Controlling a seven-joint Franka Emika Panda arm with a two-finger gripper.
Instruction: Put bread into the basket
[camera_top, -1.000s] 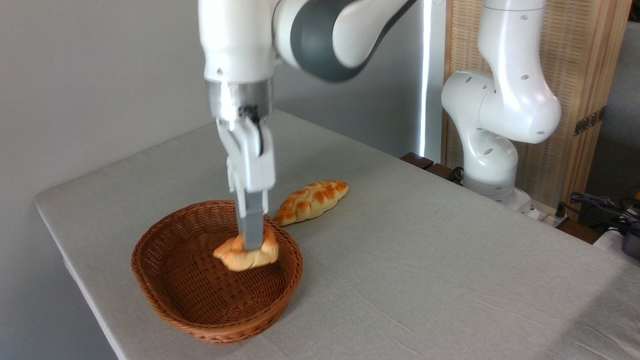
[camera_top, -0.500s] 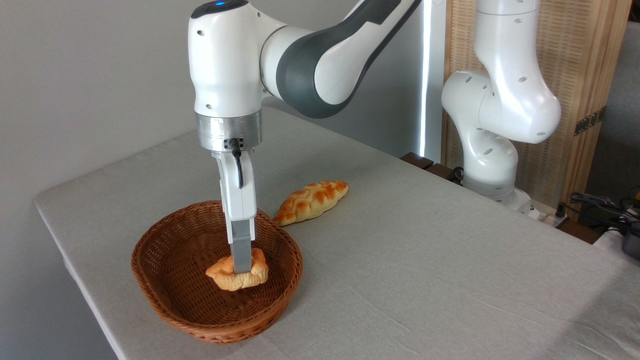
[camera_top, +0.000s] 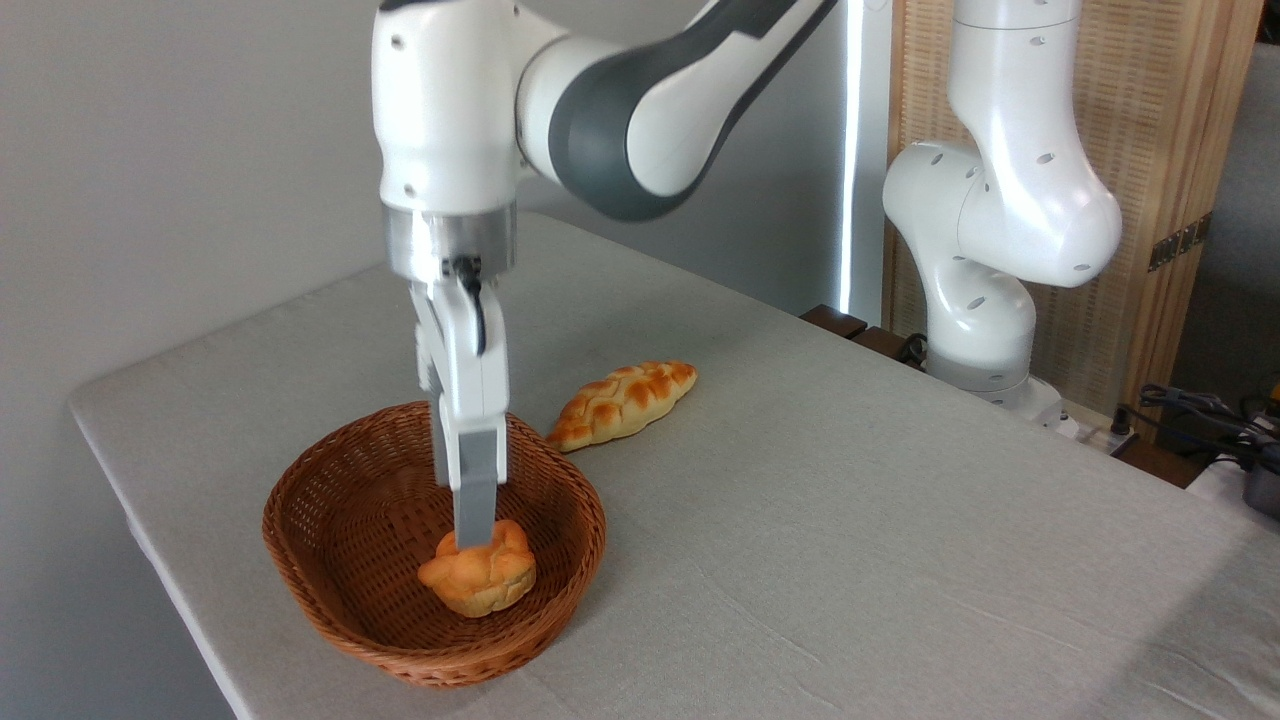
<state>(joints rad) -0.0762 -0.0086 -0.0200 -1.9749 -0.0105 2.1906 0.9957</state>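
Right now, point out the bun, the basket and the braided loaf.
bun (camera_top: 480, 583): fixed camera, its knobbly top.
basket (camera_top: 330, 500): fixed camera, bare left inner wall.
braided loaf (camera_top: 622, 402): fixed camera, middle of its plaited crust.

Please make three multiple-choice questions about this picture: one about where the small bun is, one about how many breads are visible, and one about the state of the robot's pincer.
1. Where is the small round bun?
A. Inside the wicker basket
B. On the table beside the basket
C. On the floor

2. How many breads are visible?
A. One
B. Two
C. Four

3. What is the pincer doing?
A. It carries the braided loaf
B. It is out of the picture
C. It stands over the bun, its tip at the bun's top

Answers:
1. A: the bun lies on the bottom of the basket.
2. B: there is the bun, and the braided loaf on the table behind the basket.
3. C: the pincer points down, with its tip at the bun's top; it is open and no longer grips the bun.
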